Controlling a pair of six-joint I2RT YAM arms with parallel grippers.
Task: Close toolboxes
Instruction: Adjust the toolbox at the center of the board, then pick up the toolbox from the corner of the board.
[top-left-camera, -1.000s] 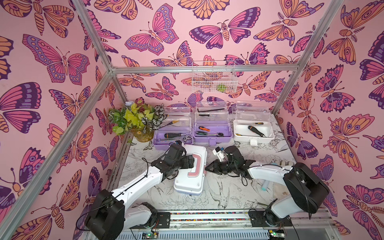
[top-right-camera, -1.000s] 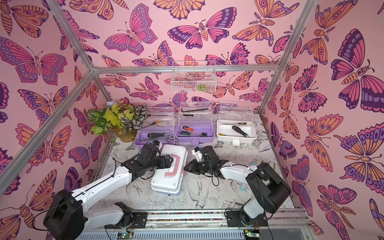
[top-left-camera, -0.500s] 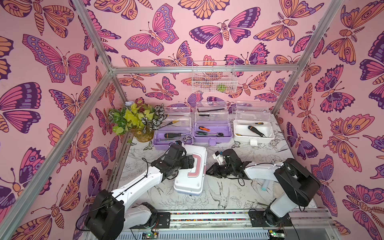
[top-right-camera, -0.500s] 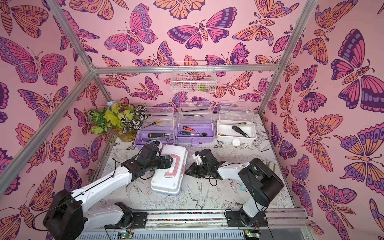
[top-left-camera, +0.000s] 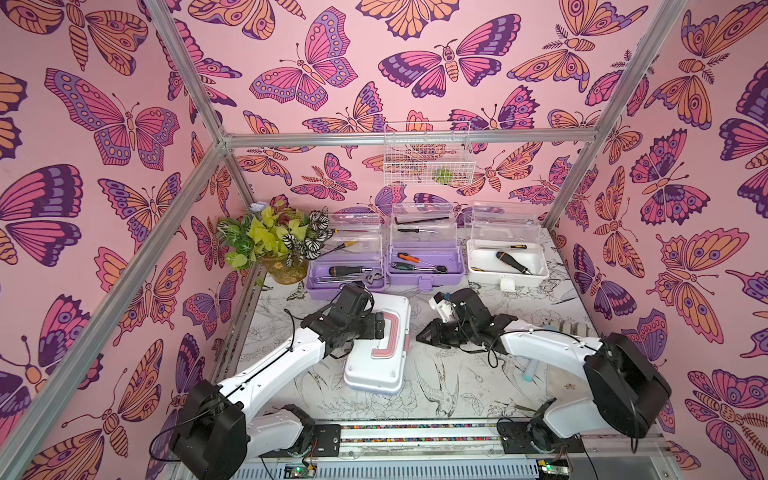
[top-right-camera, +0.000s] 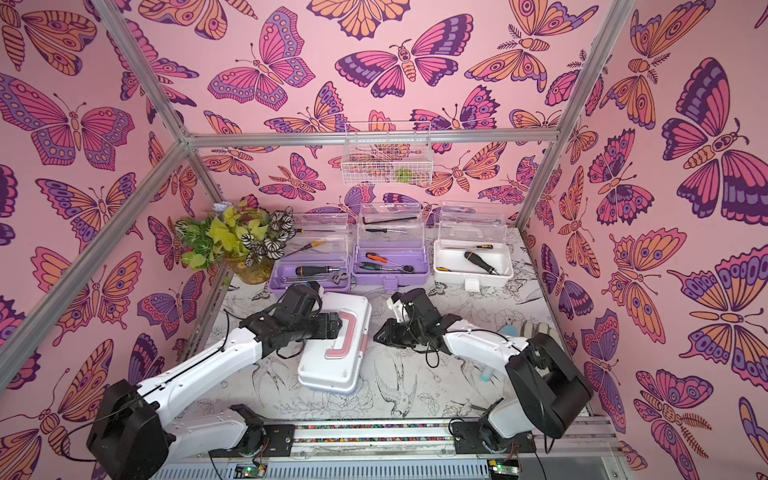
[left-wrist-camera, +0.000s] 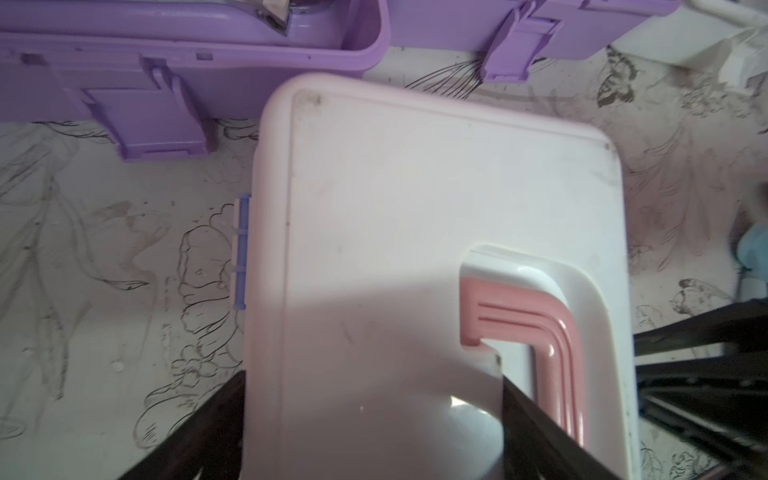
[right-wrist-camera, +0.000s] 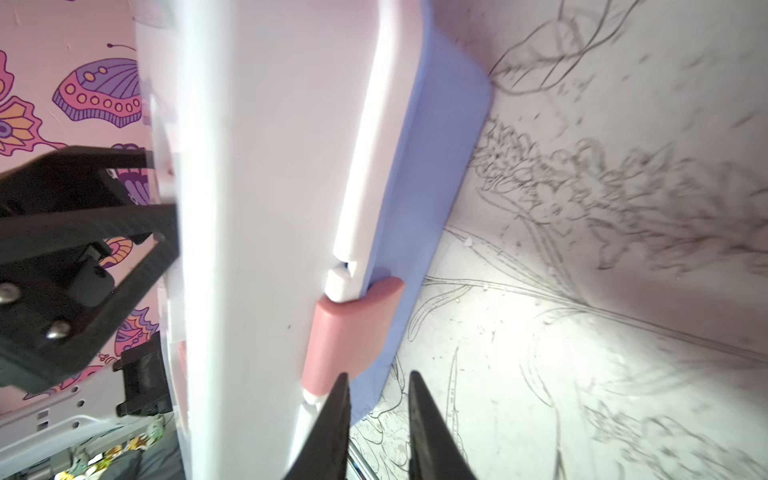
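The light-blue toolbox (top-left-camera: 376, 361) lies mid-table with its white lid down and its pink handle (top-left-camera: 389, 337) flat. My left gripper (top-left-camera: 379, 326) spans the lid (left-wrist-camera: 415, 199) widely, one finger on the hinge-side edge and one in the handle recess. My right gripper (top-left-camera: 418, 337) is at the box's latch side, its jaws a narrow gap apart with nothing between. Both tips are just short of the pink latch (right-wrist-camera: 349, 332). Two lilac toolboxes (top-left-camera: 318, 286) (top-left-camera: 415, 277) and a white toolbox (top-left-camera: 486, 276) stand along the back, clear lids upright, tools inside.
A potted plant (top-left-camera: 282, 245) stands at the back left, beside the left lilac box. A white wire basket (top-left-camera: 428, 160) hangs on the back wall. A light-blue tube (top-left-camera: 532, 370) lies under my right arm. The arms' base rail (top-left-camera: 415, 432) runs along the front edge.
My right arm's elbow swung left, then back right, while its gripper stayed at the box's latch side. The left arm and the box have moved slightly left.
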